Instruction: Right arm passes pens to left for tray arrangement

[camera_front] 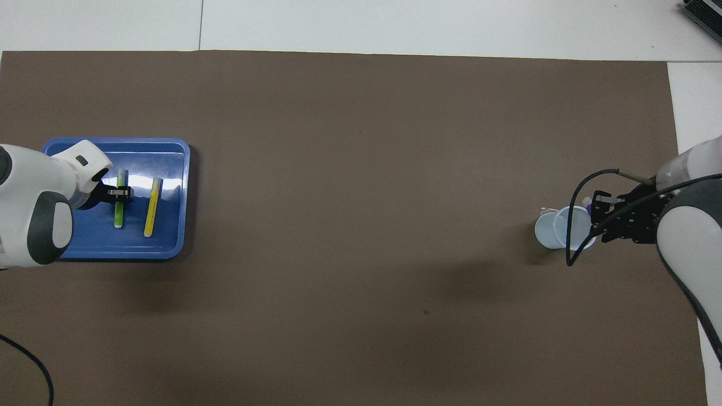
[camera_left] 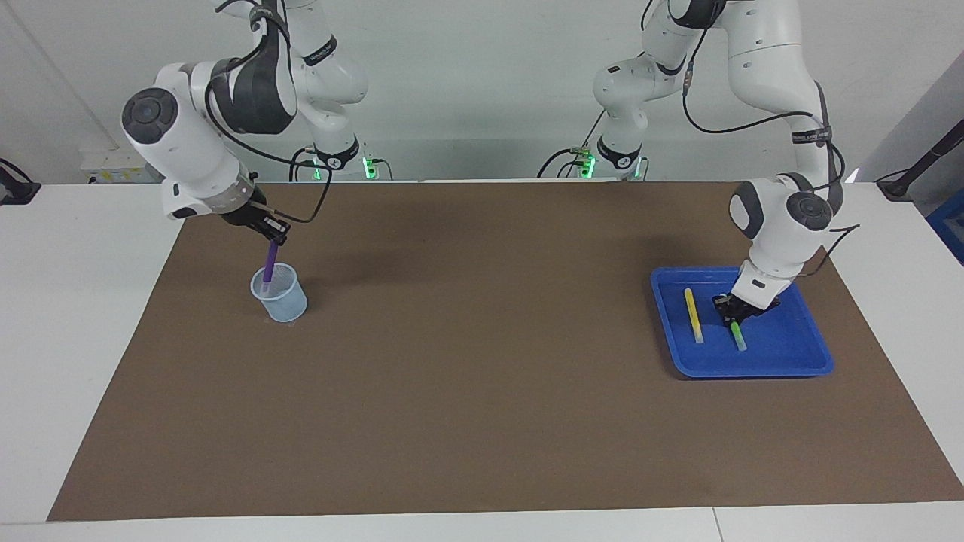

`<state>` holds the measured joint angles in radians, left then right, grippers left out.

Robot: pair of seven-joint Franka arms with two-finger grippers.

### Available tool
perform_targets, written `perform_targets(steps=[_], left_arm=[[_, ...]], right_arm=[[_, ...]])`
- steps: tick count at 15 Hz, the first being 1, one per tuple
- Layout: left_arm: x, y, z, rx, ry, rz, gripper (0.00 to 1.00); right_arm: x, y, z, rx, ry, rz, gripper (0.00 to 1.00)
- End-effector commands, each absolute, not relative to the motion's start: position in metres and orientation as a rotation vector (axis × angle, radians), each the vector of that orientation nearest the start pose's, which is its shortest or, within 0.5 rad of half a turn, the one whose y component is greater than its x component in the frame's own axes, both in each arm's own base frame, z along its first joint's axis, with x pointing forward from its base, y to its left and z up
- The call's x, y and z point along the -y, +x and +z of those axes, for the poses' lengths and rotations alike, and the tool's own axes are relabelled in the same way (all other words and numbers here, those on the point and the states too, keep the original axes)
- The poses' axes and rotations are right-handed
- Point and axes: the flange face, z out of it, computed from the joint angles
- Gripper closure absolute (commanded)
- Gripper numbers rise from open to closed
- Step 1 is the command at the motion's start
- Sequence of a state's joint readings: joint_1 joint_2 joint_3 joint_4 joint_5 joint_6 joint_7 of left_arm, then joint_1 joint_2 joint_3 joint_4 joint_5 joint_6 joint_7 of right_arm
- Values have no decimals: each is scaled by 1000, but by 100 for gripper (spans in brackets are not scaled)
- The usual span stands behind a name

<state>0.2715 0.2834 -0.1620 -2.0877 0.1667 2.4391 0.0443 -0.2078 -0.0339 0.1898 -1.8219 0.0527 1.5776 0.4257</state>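
Note:
My right gripper (camera_left: pixel 273 235) is shut on the top of the purple pen (camera_left: pixel 269 269). The pen hangs upright over the translucent cup (camera_left: pixel 280 297), its lower end still inside the rim. In the overhead view only a purple speck (camera_front: pixel 589 208) shows at the right gripper (camera_front: pixel 598 211). The blue tray (camera_left: pixel 783 354) lies toward the left arm's end of the table. The yellow pen (camera_left: pixel 693 316) and the green pen (camera_left: pixel 739 336) lie side by side in it. My left gripper (camera_left: pixel 732 315) is down on the green pen's middle, straddling the green pen (camera_front: pixel 119 211) in the overhead view.
A brown mat (camera_left: pixel 482 391) covers most of the white table. The cup (camera_front: pixel 564 228) stands on it toward the right arm's end. A black cable loops from the right wrist beside the cup.

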Motion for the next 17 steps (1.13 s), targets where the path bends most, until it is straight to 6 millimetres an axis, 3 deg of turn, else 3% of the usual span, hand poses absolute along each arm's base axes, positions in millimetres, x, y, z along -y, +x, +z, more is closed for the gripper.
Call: perform_targets(steps=[1,4,6,9,12,15,17], left_arm=[[-67,585,288,-87,-3070,-100,0],[-63,593,308,11,-3130,-75,0],[-59,603,330,105,-3197,-62,0],[-45,612,370,96,-3209,-44,0],[-32,606,410,502,-3318,-57,0],[16,591,443,630,-3316,19,0],[59,574,462,667,-3334,140,0]], right_arm=[[-26,523,548,-557,-3077,322,100],[-103,510,563,-366,-3103,286,100],[-133,506,572,-380,-2997,283,100],[-184,502,576,-295,-2943,205,100],[-236,489,580,-168,-2909,114,100],[-278,473,581,-133,-2832,29,100],[-305,460,575,-78,-2821,-6,100]])
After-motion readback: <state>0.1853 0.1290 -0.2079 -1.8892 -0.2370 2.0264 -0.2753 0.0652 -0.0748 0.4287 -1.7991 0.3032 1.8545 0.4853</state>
